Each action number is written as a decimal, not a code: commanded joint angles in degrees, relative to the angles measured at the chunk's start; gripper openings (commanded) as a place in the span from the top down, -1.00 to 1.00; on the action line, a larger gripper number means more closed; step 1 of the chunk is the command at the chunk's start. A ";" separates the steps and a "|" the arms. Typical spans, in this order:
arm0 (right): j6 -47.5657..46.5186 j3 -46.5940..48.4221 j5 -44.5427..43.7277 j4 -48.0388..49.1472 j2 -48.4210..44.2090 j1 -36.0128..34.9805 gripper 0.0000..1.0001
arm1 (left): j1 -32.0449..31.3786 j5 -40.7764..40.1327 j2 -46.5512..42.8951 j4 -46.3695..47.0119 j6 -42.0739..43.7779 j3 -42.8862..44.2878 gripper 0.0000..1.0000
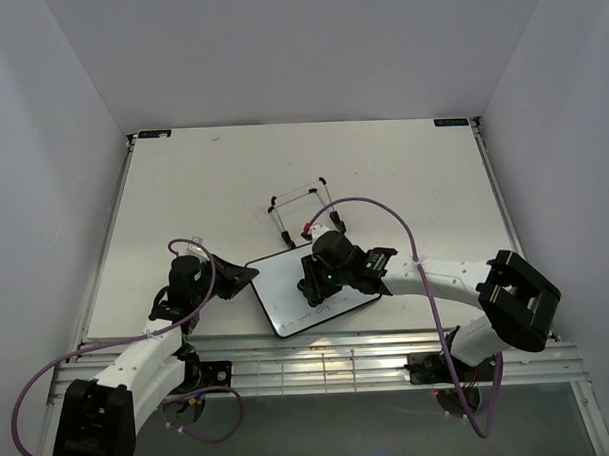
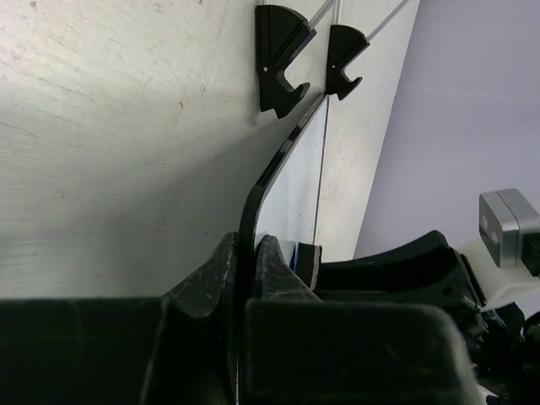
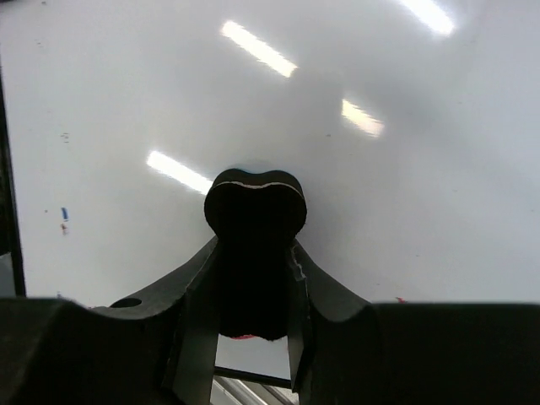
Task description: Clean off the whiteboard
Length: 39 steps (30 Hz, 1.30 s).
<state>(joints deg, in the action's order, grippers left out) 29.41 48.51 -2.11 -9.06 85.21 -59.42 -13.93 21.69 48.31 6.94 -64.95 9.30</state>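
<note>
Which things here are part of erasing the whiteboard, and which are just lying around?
In the job: whiteboard, clamped at its edge by the left gripper; black eraser, held over the board by the right gripper.
Lying about: wire stand beyond the board, held by neither arm.

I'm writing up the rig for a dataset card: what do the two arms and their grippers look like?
The left arm and right arm have white links, black joint housings and a purple cable looping alongside each. The left gripper and right gripper are matte black, with two tapering fingers.
</note>
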 commanded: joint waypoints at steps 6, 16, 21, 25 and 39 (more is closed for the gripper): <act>-5.33 -6.33 -6.50 -17.74 -0.74 4.84 0.85 | -0.13 1.68 -0.59 -2.89 4.21 1.60 1.00; -0.76 13.26 -10.37 -23.46 -2.95 -8.59 0.84 | -0.04 1.33 -1.21 -2.90 4.04 1.34 1.00; -0.67 21.52 -10.11 -23.81 3.99 -12.91 0.85 | -0.04 1.16 -1.12 -2.55 3.69 1.25 1.00; -1.28 26.71 -8.44 -24.07 8.12 -15.46 0.84 | -0.04 1.07 -0.86 -2.46 3.86 1.16 1.00; -2.69 30.42 -9.93 -31.72 14.81 -16.78 0.84 | -0.04 1.16 -0.85 -2.19 4.13 0.98 1.00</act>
<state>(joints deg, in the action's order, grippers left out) 27.64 78.72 -11.00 -36.45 99.11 -75.88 -13.96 24.99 47.66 7.79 -64.36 10.13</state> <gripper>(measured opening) 0.358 0.126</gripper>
